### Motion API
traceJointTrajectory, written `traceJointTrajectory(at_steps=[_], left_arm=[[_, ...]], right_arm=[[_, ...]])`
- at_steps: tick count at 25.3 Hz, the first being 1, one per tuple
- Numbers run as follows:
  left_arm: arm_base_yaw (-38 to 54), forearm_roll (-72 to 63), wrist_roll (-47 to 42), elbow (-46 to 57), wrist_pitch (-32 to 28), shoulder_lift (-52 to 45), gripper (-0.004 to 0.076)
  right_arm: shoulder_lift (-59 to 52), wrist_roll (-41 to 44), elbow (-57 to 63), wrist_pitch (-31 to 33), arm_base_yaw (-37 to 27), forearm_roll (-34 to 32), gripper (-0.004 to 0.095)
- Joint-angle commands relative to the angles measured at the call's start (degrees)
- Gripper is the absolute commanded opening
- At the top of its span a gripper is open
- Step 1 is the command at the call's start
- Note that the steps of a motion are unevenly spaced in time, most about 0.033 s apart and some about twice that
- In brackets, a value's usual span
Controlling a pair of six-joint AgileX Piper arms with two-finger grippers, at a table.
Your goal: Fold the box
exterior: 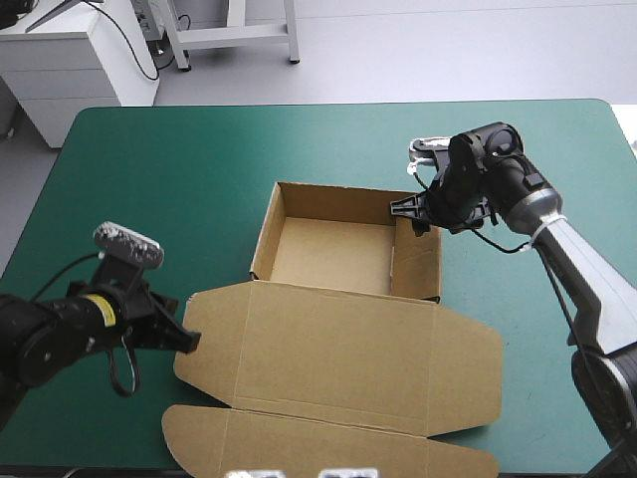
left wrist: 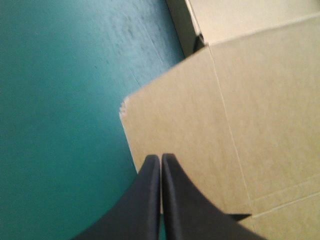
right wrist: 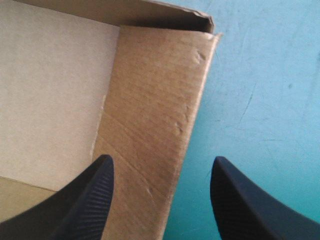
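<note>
The brown box (exterior: 338, 349) lies mid-table as an open tray with its walls raised and its lid flat toward the front. My left gripper (exterior: 186, 341) is shut, its tip at the edge of the lid's left side flap (left wrist: 200, 125). The flap lies flat under and ahead of the tips of the left gripper (left wrist: 161, 159), not between them. My right gripper (exterior: 408, 211) is open at the tray's far right corner. In the right wrist view the right gripper (right wrist: 162, 161) straddles the tray's right wall (right wrist: 160, 90), with one finger over the tray floor and one over the cover.
The lid's outer flap (exterior: 299, 438) reaches close to the table's front edge. Teal-green cover (exterior: 169, 169) stretches wide to the left of the tray and beyond it. A narrower strip of cover (exterior: 537, 329) lies right of the box, under my right arm.
</note>
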Motion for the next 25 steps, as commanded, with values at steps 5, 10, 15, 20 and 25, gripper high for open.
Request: traceJointTrajectory(at_steps=[5, 10, 15, 20, 25], left_arm=[[-0.08, -4.50, 0.03, 23.01, -9.89, -17.07, -0.0008], [-0.08, -5.45, 0.13, 25.99, -10.15, -22.29, -0.0008], [-0.08, -5.55, 0.13, 25.99, -10.15, -23.00, -0.0008], [-0.08, -5.55, 0.13, 25.99, -10.15, -23.00, -0.0008], [-0.08, -5.55, 0.13, 25.99, -10.15, -23.00, -0.0008]], right_arm=[[-0.39, 0.42, 2.17, 0.50, -0.15, 0.23, 0.0539], [2.80, 0.42, 2.58, -0.01, -0.15, 1.46, 0.0538], [5.39, 0.31, 2.58, -0.15, -0.15, 3.48, 0.0381], [6.35, 0.18, 2.58, -0.25, -0.15, 4.84, 0.0038], [6.25, 0.63, 2.58, -2.10, -0.15, 4.74, -0.0020]])
